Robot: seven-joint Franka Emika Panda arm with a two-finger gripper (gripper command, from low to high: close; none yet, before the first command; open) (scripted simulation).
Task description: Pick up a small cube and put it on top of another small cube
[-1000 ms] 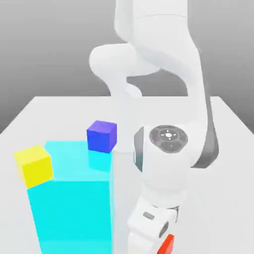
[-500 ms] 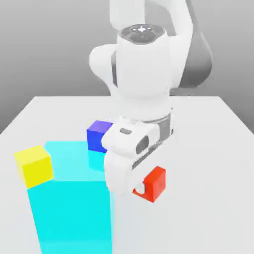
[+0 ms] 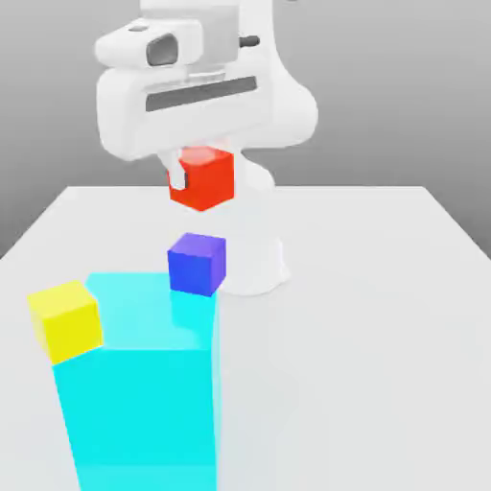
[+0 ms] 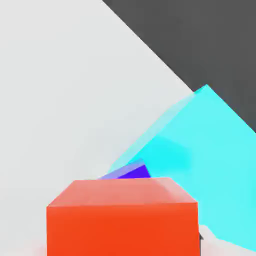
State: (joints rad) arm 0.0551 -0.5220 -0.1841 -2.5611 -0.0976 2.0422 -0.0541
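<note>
1. I have the gripper high above the table, its fingers clamped on the red cube, which hangs in the air clear of everything.
2. In the exterior view the blue cube sits on the cyan block below the red one, almost straight under it and well apart from it in height.
3. The big cyan block stands under the blue cube, and the yellow cube rests on the block's top toward the exterior view's left.
4. In the hand view the red cube covers most of the blue cube, with the cyan block beneath.
5. Half a second ago I had the red cube low and to the exterior view's right of the block; it has since risen and swung over above the blue cube.
</note>
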